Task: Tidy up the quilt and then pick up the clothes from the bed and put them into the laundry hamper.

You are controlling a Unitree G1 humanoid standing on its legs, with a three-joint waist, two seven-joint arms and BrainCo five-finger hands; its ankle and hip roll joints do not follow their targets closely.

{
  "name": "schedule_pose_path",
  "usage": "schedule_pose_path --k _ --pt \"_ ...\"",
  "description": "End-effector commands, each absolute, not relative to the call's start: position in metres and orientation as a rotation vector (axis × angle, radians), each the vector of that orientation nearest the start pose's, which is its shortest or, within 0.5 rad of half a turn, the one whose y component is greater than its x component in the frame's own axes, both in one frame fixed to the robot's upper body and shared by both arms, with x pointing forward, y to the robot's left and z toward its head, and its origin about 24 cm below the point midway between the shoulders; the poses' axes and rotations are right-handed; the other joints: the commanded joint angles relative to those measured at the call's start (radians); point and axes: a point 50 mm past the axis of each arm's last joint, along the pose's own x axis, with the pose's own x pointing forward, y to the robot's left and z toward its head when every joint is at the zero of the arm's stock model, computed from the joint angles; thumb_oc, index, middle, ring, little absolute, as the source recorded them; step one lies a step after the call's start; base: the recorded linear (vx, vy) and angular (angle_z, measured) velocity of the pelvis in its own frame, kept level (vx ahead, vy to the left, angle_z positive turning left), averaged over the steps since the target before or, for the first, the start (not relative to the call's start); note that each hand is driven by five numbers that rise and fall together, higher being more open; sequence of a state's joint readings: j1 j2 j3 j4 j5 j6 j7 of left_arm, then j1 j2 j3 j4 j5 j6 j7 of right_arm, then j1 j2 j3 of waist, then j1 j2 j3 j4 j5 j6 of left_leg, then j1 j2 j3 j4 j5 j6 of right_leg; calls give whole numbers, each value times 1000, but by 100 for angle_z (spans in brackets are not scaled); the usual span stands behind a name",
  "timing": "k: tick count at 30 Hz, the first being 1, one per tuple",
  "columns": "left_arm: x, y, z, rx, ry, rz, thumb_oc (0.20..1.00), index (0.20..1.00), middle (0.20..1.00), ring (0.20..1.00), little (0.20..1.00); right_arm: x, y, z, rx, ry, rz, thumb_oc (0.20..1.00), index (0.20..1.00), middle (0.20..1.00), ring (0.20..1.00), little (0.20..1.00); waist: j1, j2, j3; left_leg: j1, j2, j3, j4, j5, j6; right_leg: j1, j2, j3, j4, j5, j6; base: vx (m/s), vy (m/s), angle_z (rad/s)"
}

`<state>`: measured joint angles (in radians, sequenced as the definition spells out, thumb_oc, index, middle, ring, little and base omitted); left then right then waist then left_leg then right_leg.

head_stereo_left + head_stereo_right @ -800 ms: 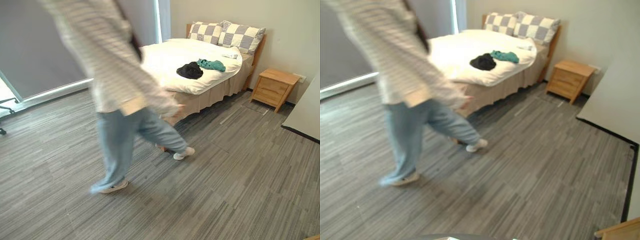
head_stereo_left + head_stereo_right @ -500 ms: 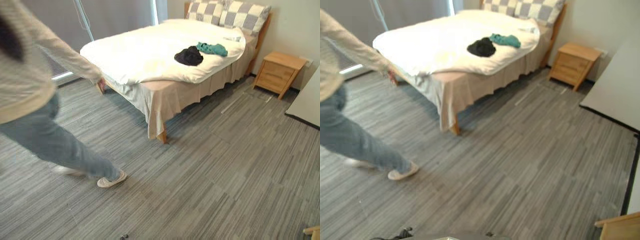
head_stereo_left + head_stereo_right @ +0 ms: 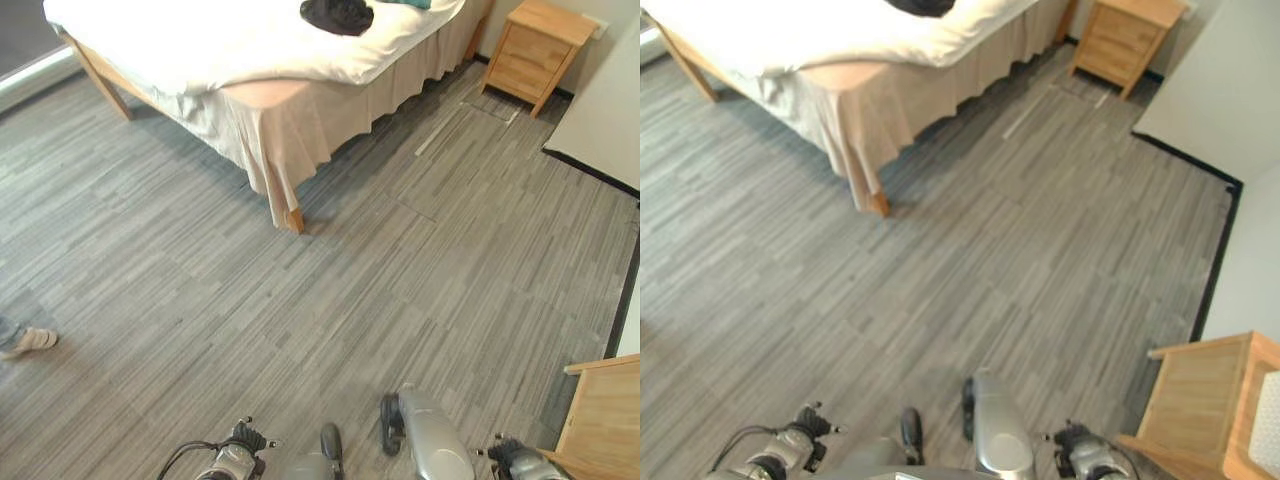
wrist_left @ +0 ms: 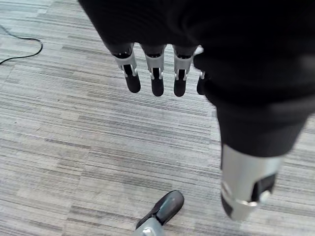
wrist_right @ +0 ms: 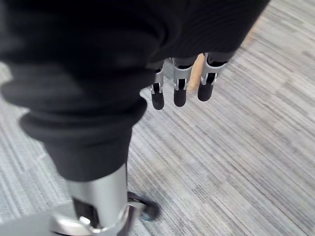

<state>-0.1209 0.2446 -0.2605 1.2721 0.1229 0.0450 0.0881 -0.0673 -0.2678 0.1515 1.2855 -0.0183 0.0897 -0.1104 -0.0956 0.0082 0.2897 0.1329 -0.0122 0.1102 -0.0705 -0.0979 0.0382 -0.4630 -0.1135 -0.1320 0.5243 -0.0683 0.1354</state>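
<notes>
Quilt (image 3: 200, 40) covers bed (black clothes (image 3: 338, 14) atop); both hands' fingers (image 4: 153, 73) hang straight, empty.

You see a white quilt (image 3: 200, 40) over a beige bed skirt (image 3: 330, 110), with a black garment (image 3: 338, 14) lying on top. The bed leg (image 3: 294, 218) and the nightstand (image 3: 533, 48) are light wood, as is the cabinet (image 3: 1200, 410) at the near right. The floor (image 3: 400, 280) is grey with fine streaks. A white shoe (image 3: 28, 341) shows at the left edge. Both hands (image 4: 155, 73) (image 5: 179, 86) have silver fingers with dark tips.
</notes>
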Motion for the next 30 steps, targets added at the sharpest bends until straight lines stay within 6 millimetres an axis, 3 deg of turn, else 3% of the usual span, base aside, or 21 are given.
schedule_pose_path --k 1,3,4,6,7,8,9,10,11,12,16,17,18,20,21,23,24,25,26,28,30 --pt "106 243 -158 600 1263 -38 1000 1000 1000 1000 1000 85 -256 -158 -465 1334 -133 1000 1000 1000 1000 1000 -68 -18 -63 169 57 -134 -17 -143 -87 93 -5 6 -497 136 71 448 -132 53" --pt "105 244 -158 606 1264 -40 1000 1000 1000 1000 1000 82 -256 -159 -471 1346 -124 1000 1000 1000 1000 1000 -86 -8 -63 192 79 -140 -17 -161 -100 67 -10 -4 -545 155 81 662 -205 71" --pt "103 243 -158 602 1265 -52 1000 1000 1000 1000 1000 66 -259 -162 -482 1391 -102 1000 1000 1000 1000 1000 -116 10 -76 260 110 -163 -17 -184 -115 34 -3 4 -531 175 82 834 -286 79" --pt "102 242 -159 606 1265 -59 1000 1000 1000 1000 1000 57 -263 -161 -497 1417 -105 1000 1000 1000 1000 1000 -111 15 -79 246 118 -179 33 -154 -120 51 3 -2 -523 188 70 594 -264 68" --pt "104 241 -159 604 1258 -60 1000 1000 1000 1000 1000 55 -271 -159 -520 1434 -106 1000 1000 1000 1000 1000 -112 25 -81 216 138 -178 230 -50 -151 92 37 -17 -483 190 32 380 -238 41" --pt "104 241 -158 604 1258 -60 1000 1000 1000 1000 1000 55 -271 -159 -520 1434 -105 1000 1000 1000 1000 1000 -115 21 -83 214 134 -182 229 -46 -151 91 32 -18 -483 191 32 579 -381 28" --pt "105 241 -158 596 1251 -56 1000 1000 1000 1000 1000 54 -271 -159 -527 1437 -105 1000 1000 1000 1000 1000 -105 22 -85 168 137 -181 351 74 -163 134 54 -19 -475 179 1 368 -310 29" --pt "108 243 -157 592 1241 -41 1000 1000 1000 1000 1000 55 -273 -159 -537 1439 -110 1000 1000 1000 1000 1000 -85 4 -77 66 123 -191 538 186 -174 187 59 -20 -481 162 -29 499 -472 3" --pt "112 246 -154 585 1222 -17 1000 1000 1000 1000 1000 57 -275 -158 -544 1429 -122 1000 1000 1000 1000 1000 -57 -31 -50 -39 74 -222 751 239 -163 236 45 -9 -485 150 -54 648 -561 -20" --pt "121 250 -150 580 1189 22 1000 1000 1000 1000 1000 79 -279 -152 -544 1358 -154 1000 1000 1000 1000 1000 -3 -79 -8 -198 30 -206 920 151 -113 324 44 39 -503 122 -77 468 -398 -54" --pt "117 246 -153 556 1196 23 1000 1000 1000 1000 1000 91 -278 -150 -557 1325 -135 1000 1000 1000 1000 1000 66 -81 -18 -308 -4 -166 733 89 -91 438 65 97 -538 57 -73 685 -62 -78" --pt "111 242 -155 533 1203 25 1000 1000 1000 1000 1000 101 -279 -147 -568 1291 -126 1000 1000 1000 1000 1000 111 -58 -35 -340 -27 -136 461 79 -78 509 91 130 -544 8 -64 655 98 -75" --pt "108 242 -156 530 1214 25 1000 1000 1000 1000 1000 104 -278 -147 -571 1278 -121 1000 1000 1000 1000 1000 124 -42 -47 -353 -19 -124 328 98 -82 532 110 130 -546 -11 -61 844 110 -104" --pt "98 244 -159 537 1255 18 1000 1000 1000 1000 1000 107 -273 -148 -562 1255 -112 1000 1000 1000 1000 1000 137 -53 -56 -295 31 -7 217 108 -79 594 114 108 -521 -70 -61 616 31 -78" --pt "92 245 -160 528 1272 24 1000 1000 1000 1000 1000 104 -268 -150 -563 1263 -88 1000 1000 1000 1000 1000 149 -62 -67 -256 11 -26 205 83 -60 595 116 98 -470 -77 -55 532 10 -62" --pt "92 245 -160 518 1273 32 1000 1000 1000 1000 1000 104 -264 -151 -546 1256 -82 1000 1000 1000 1000 1000 149 -70 -79 -191 -8 -27 166 47 -33 538 91 41 -265 -17 34 324 19 -69" --pt "95 246 -159 504 1266 55 1000 1000 1000 1000 1000 108 -263 -150 -543 1243 -80 1000 1000 1000 1000 1000 137 -63 -65 -164 -6 -34 161 40 -18 456 65 39 -116 68 88 165 26 -10" --pt "95 246 -159 504 1266 55 1000 1000 1000 1000 1000 109 -263 -150 -543 1243 -80 1000 1000 1000 1000 1000 137 -62 -68 -168 -4 -33 159 43 -19 452 67 39 -118 71 87 270 7 57" --pt "100 250 -156 502 1257 80 1000 1000 1000 1000 1000 114 -260 -149 -523 1219 -89 1000 1000 1000 1000 1000 106 -29 -46 -114 25 -77 118 49 -17 311 55 51 78 139 101 312 -31 71" --pt "103 252 -155 506 1241 89 1000 1000 1000 1000 1000 114 -258 -150 -522 1219 -91 1000 1000 1000 1000 1000 100 -29 -47 -89 29 -113 110 33 -24 265 -5 36 -16 117 65 355 -105 94" --pt "103 255 -154 514 1240 92 1000 1000 1000 1000 1000 112 -256 -151 -523 1228 -81 1000 1000 1000 1000 1000 88 -38 -48 -67 27 -141 105 18 -35 287 -21 38 -114 78 51 377 -218 130"
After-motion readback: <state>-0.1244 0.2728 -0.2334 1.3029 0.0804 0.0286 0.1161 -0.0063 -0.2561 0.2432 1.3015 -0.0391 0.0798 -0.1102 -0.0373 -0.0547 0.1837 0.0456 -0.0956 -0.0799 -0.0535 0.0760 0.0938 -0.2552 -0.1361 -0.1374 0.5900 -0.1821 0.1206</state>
